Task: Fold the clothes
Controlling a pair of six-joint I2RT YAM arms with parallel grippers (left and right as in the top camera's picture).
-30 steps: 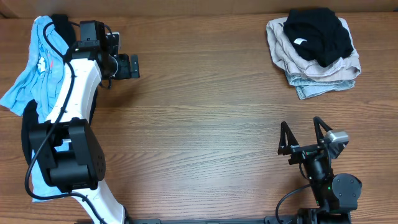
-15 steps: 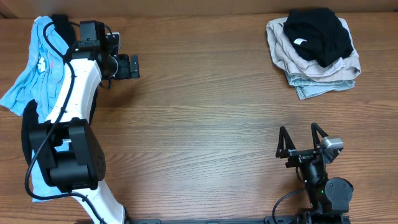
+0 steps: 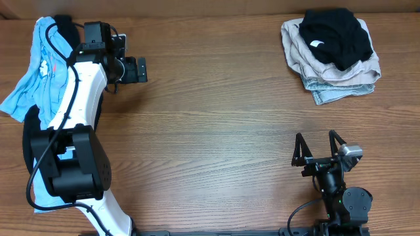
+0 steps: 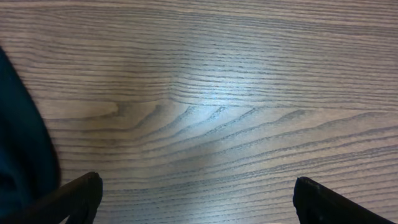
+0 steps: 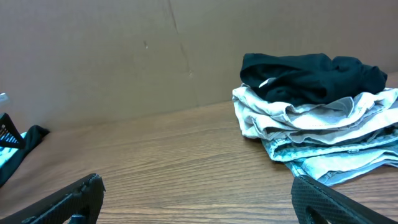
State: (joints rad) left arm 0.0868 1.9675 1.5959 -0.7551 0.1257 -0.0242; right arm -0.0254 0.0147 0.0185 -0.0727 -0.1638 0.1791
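Observation:
A loose pile of clothes lies at the far left: a light blue printed T-shirt (image 3: 41,62) over a black garment (image 3: 29,134), partly hidden by my left arm. My left gripper (image 3: 140,69) hangs open just right of that pile, over bare wood, nothing between its fingers (image 4: 198,186); dark fabric (image 4: 18,149) shows at its left edge. At the back right sits a folded stack: a black shirt (image 3: 335,34) (image 5: 311,74) on a beige piece (image 3: 298,49) (image 5: 298,115) and a pale denim piece (image 3: 335,92) (image 5: 339,162). My right gripper (image 3: 316,136) (image 5: 196,186) stands open and empty near the front edge, facing the stack.
The wooden table (image 3: 216,131) runs between the two piles. A brown cardboard wall (image 5: 124,56) stands along the table's back edge. The left arm reaches in from the front left, over part of the black garment.
My right gripper has drawn back slightly toward the front edge and straightened, then stopped. The left arm and the clothes have not moved.

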